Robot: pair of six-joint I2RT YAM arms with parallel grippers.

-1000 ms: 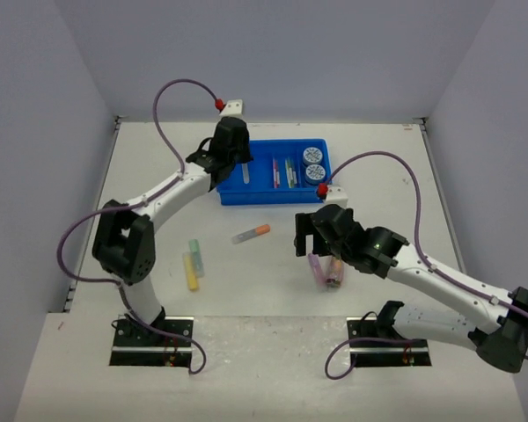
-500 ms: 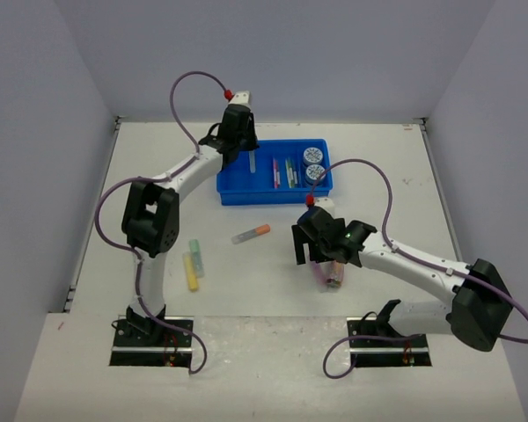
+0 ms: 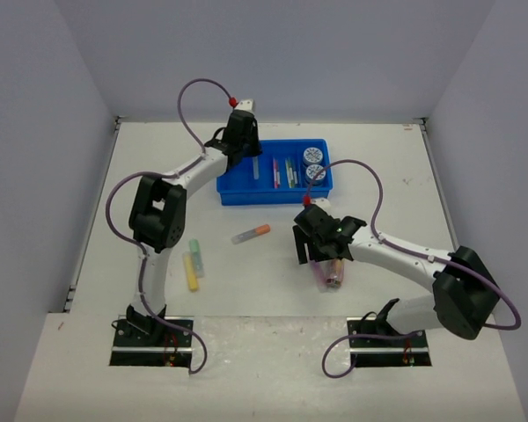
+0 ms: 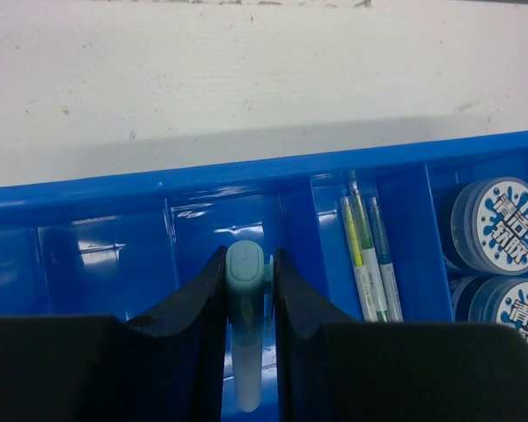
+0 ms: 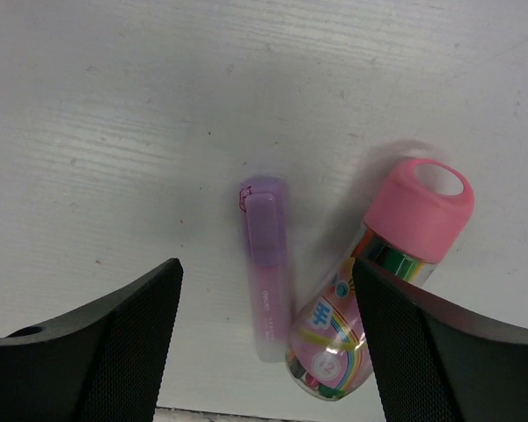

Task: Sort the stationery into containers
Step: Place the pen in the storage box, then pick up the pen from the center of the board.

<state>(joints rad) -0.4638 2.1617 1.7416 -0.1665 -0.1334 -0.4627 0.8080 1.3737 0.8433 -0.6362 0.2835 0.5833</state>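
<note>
- Top external view, nearest the arm bases: the right fingers [image 5: 114,352] stand spread wide, low over the desk [image 3: 378,167], grasping nothing.
- Right wrist view: a purple marker [image 5: 266,268] lies flat on the desk between those fingers and touches neither of them.
- A pink patterned tube [image 5: 370,299] with a pink cap lies tilted just beside the marker. Their near ends are close together, but whether they touch cannot be told.
- At about the same depth on the left side of the desk, a yellow marker [image 3: 191,272] and a green marker [image 3: 195,257] lie side by side, well apart from the right fingers.
- A little farther back, near the middle of the desk, an orange-capped marker [image 3: 251,234] lies alone at a slant.
- Beyond it sits the blue tray [image 3: 273,199], divided into narrow compartments.
- The left fingers [image 4: 185,334] are clenched on a pale blue marker [image 4: 245,343], held over the tray above a compartment left of the pens.
- Thin pens [image 4: 367,264] lie side by side in one compartment.
- Two round patterned discs [image 4: 502,220] sit in the rightmost compartment, one behind the other.
</note>
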